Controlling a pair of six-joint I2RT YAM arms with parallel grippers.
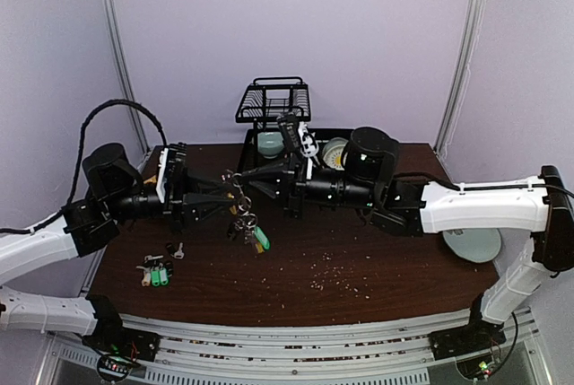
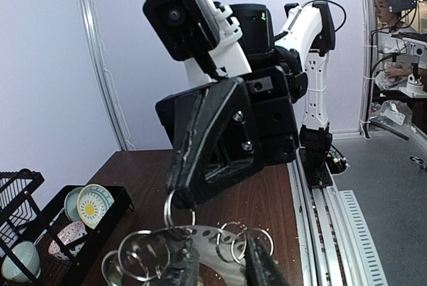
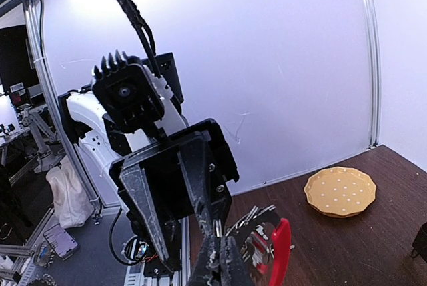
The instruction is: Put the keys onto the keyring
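The keyring (image 1: 244,214) hangs above the table's (image 1: 377,268) centre, where your two grippers meet. Your right gripper (image 3: 219,259) is clenched on it. Your left gripper (image 2: 221,266) straddles it, and you cannot tell whether it grips. Loose keys (image 1: 156,274) lie at eight o'clock.

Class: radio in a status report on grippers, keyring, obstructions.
Right gripper shut on keyring, midair. Left gripper astride its rings, grip unclear. Loose keys on table. No obstruction seen.
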